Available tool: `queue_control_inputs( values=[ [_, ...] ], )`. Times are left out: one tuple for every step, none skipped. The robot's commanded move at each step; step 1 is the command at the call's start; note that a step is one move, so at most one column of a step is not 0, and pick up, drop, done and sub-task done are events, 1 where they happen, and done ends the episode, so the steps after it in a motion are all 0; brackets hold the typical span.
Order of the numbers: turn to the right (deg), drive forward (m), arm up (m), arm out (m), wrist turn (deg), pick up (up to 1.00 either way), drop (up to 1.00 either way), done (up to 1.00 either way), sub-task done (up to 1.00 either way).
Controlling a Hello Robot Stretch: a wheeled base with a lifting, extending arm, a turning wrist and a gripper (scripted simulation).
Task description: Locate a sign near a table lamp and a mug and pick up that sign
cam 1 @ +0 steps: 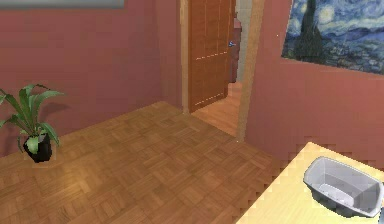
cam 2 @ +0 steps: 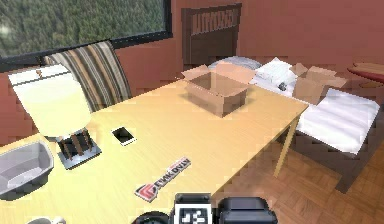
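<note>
A flat sign [cam 2: 163, 176] with red, white and grey bands lies on the light wooden table [cam 2: 250, 125], toward its near edge. To its left stands a table lamp [cam 2: 57, 105] with a cream shade and a dark base. At the bottom edge, left of the sign, a pale rounded rim [cam 2: 45, 220] peeks up; I cannot tell whether it is a mug. The gripper [cam 2: 158, 216] shows at the bottom edge below the sign, beside a white marker square [cam 2: 193, 212]. Its far end is cut off, so I cannot tell whether it holds anything.
A grey bin [cam 2: 22, 168], a phone [cam 2: 123, 135] and an open cardboard box [cam 2: 217, 90] share the table. Behind it are a striped chair [cam 2: 95, 70] and a bed [cam 2: 335, 120]. The forward view has a potted plant [cam 1: 35, 125], an open door [cam 1: 210, 55] and bare parquet.
</note>
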Motion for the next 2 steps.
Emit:
queue_control_inputs(
  values=[
    [0.0,0.0,0.0,0.2,0.0,0.0,0.0,0.0,0.0],
    [0.0,0.0,0.0,0.0,45.0,0.0,0.0,0.0,0.0]
  ],
)
